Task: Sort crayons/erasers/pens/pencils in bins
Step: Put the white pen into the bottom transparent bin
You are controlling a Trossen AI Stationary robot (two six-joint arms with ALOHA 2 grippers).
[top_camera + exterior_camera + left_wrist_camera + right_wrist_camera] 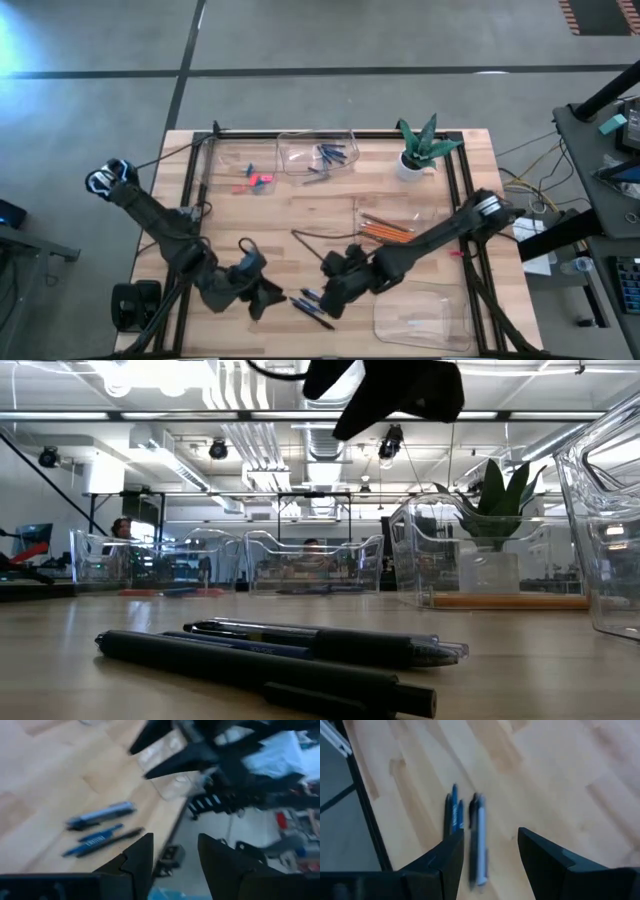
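Note:
Three pens point(312, 306), dark with bluish parts, lie side by side on the wood near the table's front edge. They also show in the low view point(280, 655). My left gripper point(266, 296) hovers open just left of the pens point(100, 827). My right gripper point(334, 290) hovers open above their right side, and the pens point(467, 827) show just past its fingers. Neither gripper touches anything. Pink erasers point(260, 181) lie in the far-left bin point(228, 160). Blue pens point(330, 155) lie in the far-middle bin point(300, 142). Orange pencils point(385, 231) lie in the right bin point(432, 212).
A clear bin point(425, 320) stands at the near right corner, close to the pens. A potted plant point(420, 150) stands at the far right. A black frame rail point(470, 200) runs along the table's edges. Bare wood lies between the pens and the far bins.

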